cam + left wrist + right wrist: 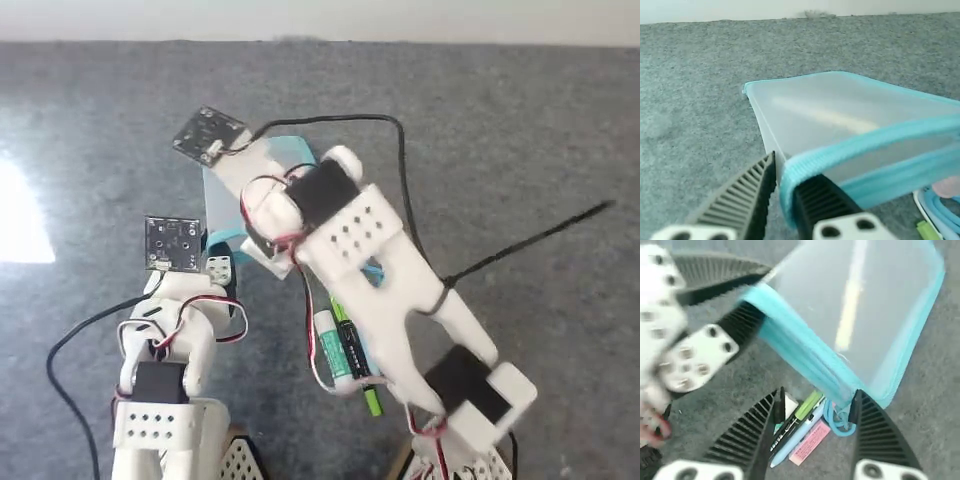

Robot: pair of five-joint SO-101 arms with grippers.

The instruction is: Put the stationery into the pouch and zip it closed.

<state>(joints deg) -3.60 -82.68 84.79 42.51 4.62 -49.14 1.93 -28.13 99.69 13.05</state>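
On the grey table lies one translucent pouch. At its mouth sit two pens, one glue stick, one pink eraser and one blue cord. Table stretches wide past the pouch's far edge. My left gripper pinches the blue zipper edge. My right gripper is in the air by the pouch's mouth, fingers wide apart.

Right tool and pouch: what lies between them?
In the right wrist view, a green pen, a pale blue pen, a pink eraser and a blue cord lie between the open right tool and the pouch.
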